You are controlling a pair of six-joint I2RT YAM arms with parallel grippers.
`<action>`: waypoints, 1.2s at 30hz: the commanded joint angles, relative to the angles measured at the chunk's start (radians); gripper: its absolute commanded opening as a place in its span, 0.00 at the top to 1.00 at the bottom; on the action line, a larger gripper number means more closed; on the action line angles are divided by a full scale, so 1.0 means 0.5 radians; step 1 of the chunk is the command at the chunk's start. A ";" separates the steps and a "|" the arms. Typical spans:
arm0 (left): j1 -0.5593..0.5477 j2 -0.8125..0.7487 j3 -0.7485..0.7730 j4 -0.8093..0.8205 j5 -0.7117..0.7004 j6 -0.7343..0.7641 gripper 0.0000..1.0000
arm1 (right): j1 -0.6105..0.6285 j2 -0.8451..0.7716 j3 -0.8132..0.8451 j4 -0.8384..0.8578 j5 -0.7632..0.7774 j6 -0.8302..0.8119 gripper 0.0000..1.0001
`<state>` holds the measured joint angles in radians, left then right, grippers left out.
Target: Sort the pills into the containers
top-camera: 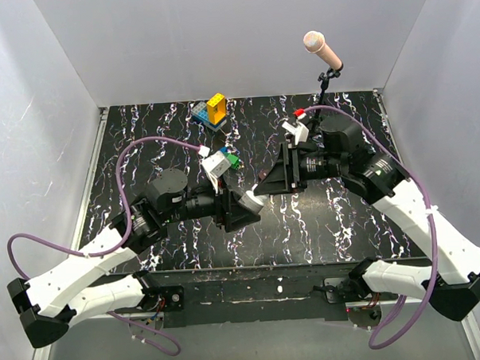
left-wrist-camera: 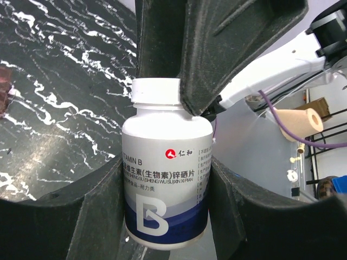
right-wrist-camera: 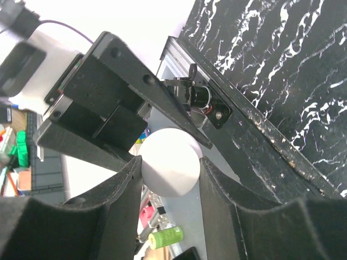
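**Top external view.** The left end effector (top-camera: 240, 209) and right end effector (top-camera: 273, 180) are met over the middle of the black marbled surface (top-camera: 175, 143). A white bottle (top-camera: 248, 201) is carried between them, off the surface. Toy blocks (top-camera: 214, 109) are set at the far centre. The containers cannot be told apart with certainty here. No loose pill is seen.

**Left wrist view.** The left end effector is clamped on the bottle's body, one finger on each side of the label. The white cap (left-wrist-camera: 156, 92) is seated on the neck, and a finger of the right end effector lies over it. A small brown object (left-wrist-camera: 3, 96) lies on the surface beyond the bottle and is cut off by the left margin. It is judged to be the pill box, and its compartments are not shown.

**Right wrist view.** The right end effector is closed on the cap, with both fingers touching it.

**Progress.** Sorting is judged not begun, as the bottle is capped. Uncapping, pouring and distribution into the compartments are left.
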<state>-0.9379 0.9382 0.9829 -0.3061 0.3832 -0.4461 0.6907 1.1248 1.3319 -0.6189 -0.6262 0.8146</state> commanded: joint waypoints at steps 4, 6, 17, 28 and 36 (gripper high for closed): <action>0.004 -0.082 -0.060 0.342 0.178 -0.151 1.00 | -0.001 -0.249 -0.169 0.584 -0.266 -0.196 0.88; 0.004 -0.088 -0.079 0.410 0.230 -0.191 1.00 | -0.001 -0.289 -0.191 0.655 -0.306 -0.251 0.89; 0.004 -0.066 -0.168 0.861 0.586 -0.500 1.00 | -0.001 -0.455 -0.182 0.842 -0.496 -0.580 0.95; 0.004 -0.020 -0.174 1.036 0.724 -0.580 1.00 | -0.001 -0.593 -0.219 0.910 -0.487 -0.813 0.98; 0.004 0.026 -0.171 1.082 0.801 -0.608 1.00 | -0.001 -0.654 -0.206 0.919 -0.331 -0.859 0.99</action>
<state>-0.9390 0.9543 0.8974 0.2367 0.7334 -0.7322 0.6960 0.8440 1.2121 -0.2363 -0.8398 0.4217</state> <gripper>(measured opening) 0.513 0.488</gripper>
